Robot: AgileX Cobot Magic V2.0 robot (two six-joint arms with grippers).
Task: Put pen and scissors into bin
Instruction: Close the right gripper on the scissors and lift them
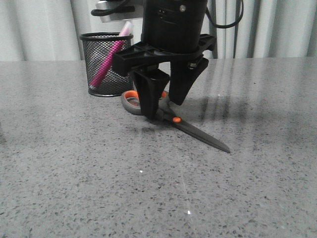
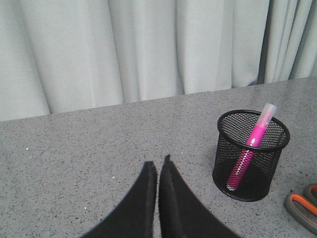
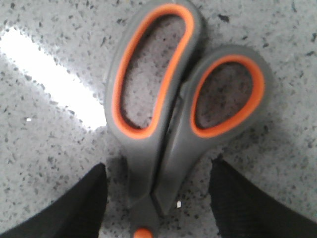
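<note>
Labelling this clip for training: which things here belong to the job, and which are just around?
Job:
- pen, already in the bin
- scissors, flat on the table
- bin
- right hand, open astride the scissors

Just around:
- table
- curtain

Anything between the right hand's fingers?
The scissors, near the pivot; the right hand is open around them on the table, per right wrist view.

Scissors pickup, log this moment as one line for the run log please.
pen: in bin | scissors: flat on table | right gripper: open, straddling scissors near pivot | left gripper: shut, empty
</note>
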